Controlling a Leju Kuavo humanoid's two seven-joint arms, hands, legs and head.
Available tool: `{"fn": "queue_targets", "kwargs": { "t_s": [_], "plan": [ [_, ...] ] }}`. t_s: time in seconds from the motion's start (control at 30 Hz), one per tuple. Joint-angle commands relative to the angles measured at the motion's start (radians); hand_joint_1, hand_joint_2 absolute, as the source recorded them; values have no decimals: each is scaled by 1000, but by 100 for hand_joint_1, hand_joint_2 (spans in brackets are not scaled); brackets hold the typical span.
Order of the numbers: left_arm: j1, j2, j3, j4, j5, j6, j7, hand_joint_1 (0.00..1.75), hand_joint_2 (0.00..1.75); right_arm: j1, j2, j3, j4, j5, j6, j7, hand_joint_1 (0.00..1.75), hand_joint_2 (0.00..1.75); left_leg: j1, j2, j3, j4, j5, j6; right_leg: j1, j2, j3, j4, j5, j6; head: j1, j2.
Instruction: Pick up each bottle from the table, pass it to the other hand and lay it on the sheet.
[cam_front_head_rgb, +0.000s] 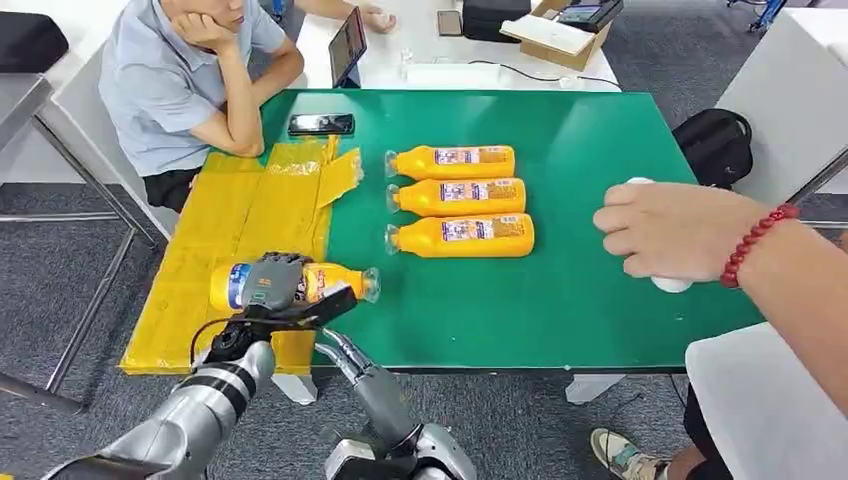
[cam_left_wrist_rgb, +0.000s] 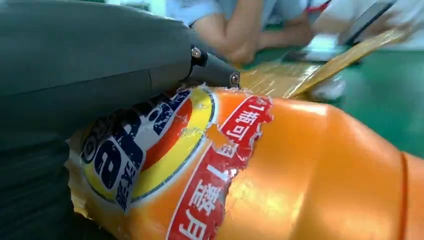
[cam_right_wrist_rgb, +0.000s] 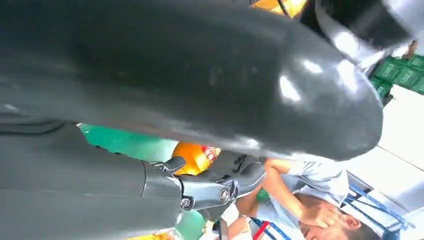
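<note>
Left hand (cam_front_head_rgb: 272, 283) wraps its dark fingers over an orange plastic juice bottle with a torn label (cam_front_head_rgb: 300, 284) — held on its side above the yellow taped sheet (cam_front_head_rgb: 235, 225) at the green tabletop (cam_front_head_rgb: 580, 290)'s near left. Right hand (cam_front_head_rgb: 335, 305) is open near the left hand; it holds nothing. Three more orange bottles (cam_front_head_rgb: 458, 195) lie mid-tabletop — a person's hand (cam_front_head_rgb: 675, 230) rests far right.

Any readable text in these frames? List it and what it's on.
"1瓶可" then "1整月", white on the red band of the torn label of the held bottle, left wrist view; the line is cut off by the tear.
Large blue letters on the same label: partly hidden by the left hand, not readable.
Labels on the three bottles on the table: too small to read.
Phone: screen dark, no text.
</note>
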Motion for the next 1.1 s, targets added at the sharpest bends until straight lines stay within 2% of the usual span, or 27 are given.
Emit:
{"fn": "queue_targets", "kwargs": {
  "t_s": [0.03, 0.07, 0.1, 0.13, 0.17, 0.2, 0.27, 0.37, 0.43, 0.47, 0.5, 0.6, 0.63, 0.67, 0.7, 0.73, 0.8, 0.83, 0.87, 0.9, 0.93, 0.97, 1.03, 1.07, 1.1],
  "plan": [
    [-86, 12, 36, 163, 27, -69, 20, 140, 175, -25, -15, 10, 19, -3, 0, 1, 0, 0, 0, 2, 3, -1, 0, -1, 1, 1, 2, -1, 0, -2, 0, 0],
    [-81, 7, 51, 158, 55, -85, -14, 61, 175, -23, -17, 8, 17, -4, 1, 1, 0, 0, 1, 3, 2, 0, 0, -1, 1, 1, 2, -1, 1, -2, 0, 0],
    [-76, 3, 68, 152, 79, -86, -39, 7, 175, -22, -17, 5, 16, -4, 1, 1, 0, 0, 0, 2, 2, 0, 0, -1, 0, 1, 1, 0, 0, -1, 0, 0],
    [-70, -7, 100, 147, 130, -109, -96, 0, 175, -18, -18, 3, 14, -2, 1, 1, 0, 0, 0, 3, 3, -1, 0, -1, 1, 1, 2, -1, 1, -2, 0, 0],
    [-67, -11, 113, 143, 158, -127, -134, 0, 175, -15, -21, 2, 10, -2, 2, 1, 0, 0, 0, 2, 3, -1, 0, -1, 1, 1, 2, -1, 0, -1, 0, 0],
    [-63, -22, 146, 141, 228, -196, -232, 0, 175, -10, -25, 3, -1, -2, 11, 1, 0, 0, 0, 2, 3, -1, 1, -1, 0, 0, 2, -1, 0, -1, 1, 0],
    [-53, -34, 187, 125, 309, -261, -306, 0, 175, -5, -27, 3, -4, -2, 12, 1, 0, 0, 0, 2, 4, -1, 1, -2, 1, 0, 2, -1, 0, -1, 0, 0],
    [-51, -40, 186, 122, 332, -314, -337, 0, 175, -1, -27, 3, -8, -5, 11, 1, 0, 0, 0, -1, 4, -1, 2, -2, 0, -2, 3, -1, 0, -1, 0, 0],
    [-36, -48, 219, 99, 437, -446, -400, 0, 175, 1, -30, 6, -15, -10, 11, 1, 0, 0, 0, 0, 3, 0, 1, -1, 0, 1, 3, -1, 0, -1, 0, 0],
    [-36, -48, 219, 99, 437, -446, -400, 0, 175, 1, -30, 6, -15, -10, 11, 1, 0, 0, 0, 2, 4, -1, 1, -1, 0, 1, 4, -1, 0, -1, 0, 0],
    [-18, -58, 256, 70, 529, -521, -470, 0, 175, 4, -30, 7, -19, -12, 8, 1, 0, 0, 0, 2, 4, -1, 1, -1, 0, 1, 3, -1, 0, -1, 0, 0],
    [-11, -65, 273, 57, 555, -523, -488, 0, 175, 5, -30, 6, -17, -13, 8, 1, 0, 0, 0, 0, 4, -1, 2, -2, 0, 0, 4, -1, 0, -1, 0, 0],
    [33, -88, 310, -31, 642, -479, -572, 0, 175, 9, -31, 3, -13, -13, 3, 1, 0, 0, 0, 1, 4, -1, 2, -2, 1, 0, 4, -2, 0, -2, 0, 0],
    [33, -88, 310, -31, 642, -479, -572, 0, 175, 9, -31, 3, -13, -13, 3, 1, 0, 0, 0, 1, 4, -2, 2, -2, 0, 0, 4, -2, 0, -1, 0, 0],
    [87, -128, 344, -141, 736, -419, -623, 0, 175, 17, -36, -2, -23, -8, -9, 1, 0, 0, 0, 0, 4, -1, 2, -1, 0, 0, 3, -1, 0, -1, 0, 0],
    [169, -172, 357, -324, 898, -420, -623, 0, 175, 21, -41, 3, -30, -1, -35, 1, 0, 0, 0, 0, 5, -2, 2, -2, 0, -1, 4, -2, 0, -2, 0, 0],
    [265, -195, 309, -508, 1097, -441, -596, 0, 175, 28, -50, 14, -53, 10, -93, 1, 0, 0, -1, 0, 3, -1, 1, -1, 0, -1, 2, -1, 0, 0, 0, 0],
    [327, -175, 244, -614, 1245, -490, -548, 0, 175, 49, -58, -8, -86, 48, -119, 1, 0, 0, 0, 1, 3, -1, 0, -1, 0, -1, 3, -2, -1, -1, 0, 0],
    [327, -175, 244, -614, 1245, -490, -548, 0, 175, 49, -58, -8, -86, 48, -119, 1, 0, 0, 0, 4, 3, -1, 0, -1, 0, 2, 2, -1, -1, -1, 0, 0],
    [421, -168, 206, -757, 1417, -517, -513, 0, 175, 86, -72, -53, -140, 85, -119, 1, 0, 0, 0, 3, 2, -1, 0, -1, 0, 1, 1, -1, -1, -1, 0, 0],
    [484, -151, 169, -837, 1533, -527, -478, 0, 175, 120, -84, -91, -179, 131, -119, 1, 0, 175, 0, 4, 3, -1, -1, -1, 0, 2, 2, -1, -1, -1, 0, 0],
    [484, -151, 169, -837, 1533, -527, -478, 0, 175, 120, -84, -91, -179, 131, -119, 1, 0, 175, 0, 4, 3, -1, -1, -1, 0, 3, 2, -2, -1, -1, 0, 0],
    [607, -117, 99, -999, 1658, -479, -458, 0, 175, 192, -86, -239, -244, 257, -119, 1, 0, 175, 0, 6, 4, -1, -3, -2, 0, 3, 2, -2, -2, -1, 0, 0],
    [636, -110, 93, -1024, 1662, -480, -464, 0, 175, 197, -106, -235, -261, 245, -119, 1, 0, 175, 0, 4, 2, -1, -2, -2, 0, 2, 0, -2, -2, -1, 0, 0],
    [669, -97, 78, -1058, 1666, -446, -471, 0, 175, 231, -94, -346, -292, 341, -119, 1, 0, 175, 0, 4, 0, -1, -1, -1, 0, 2, -2, -2, -1, -1, 0, 0]
  ]
}}
